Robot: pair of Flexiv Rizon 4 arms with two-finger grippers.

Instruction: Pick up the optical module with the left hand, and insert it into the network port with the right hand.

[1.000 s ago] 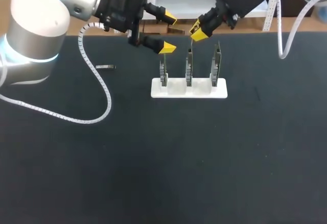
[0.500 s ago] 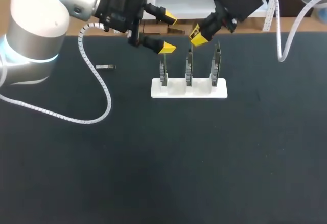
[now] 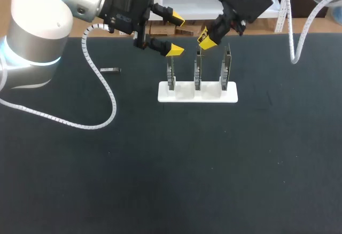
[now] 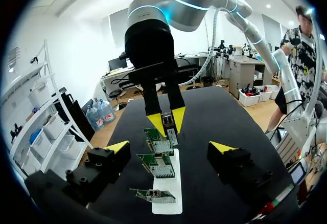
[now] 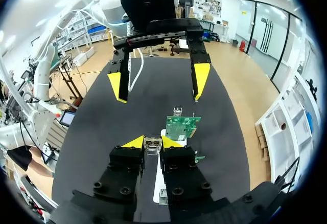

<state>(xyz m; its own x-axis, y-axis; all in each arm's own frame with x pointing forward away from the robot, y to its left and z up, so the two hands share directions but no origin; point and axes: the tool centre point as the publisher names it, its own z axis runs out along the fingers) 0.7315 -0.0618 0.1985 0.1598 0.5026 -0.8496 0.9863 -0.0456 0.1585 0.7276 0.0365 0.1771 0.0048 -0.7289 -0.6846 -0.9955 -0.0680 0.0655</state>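
Note:
My right gripper [image 3: 205, 37] is shut on a small metal optical module [image 5: 152, 143], which sits between its yellow tips. It hangs just above the middle of three green network cards [image 3: 197, 69] that stand upright in a white rack [image 3: 214, 96]. In the left wrist view the held module [image 4: 169, 121] hovers close over the far cards [image 4: 159, 141]. My left gripper [image 3: 177, 34] is open and empty, above the leftmost card [image 3: 170, 75] and facing the right gripper. Its yellow fingertips [image 5: 201, 77] show ahead in the right wrist view.
A small dark metal piece [image 3: 110, 70] lies on the black table to the left of the rack. The left arm's white cable [image 3: 104, 92] loops down over the table's left part. The table's back edge runs just behind both grippers.
My right gripper has edged slightly left and down with the module, nearer the middle card. The left arm has not moved.

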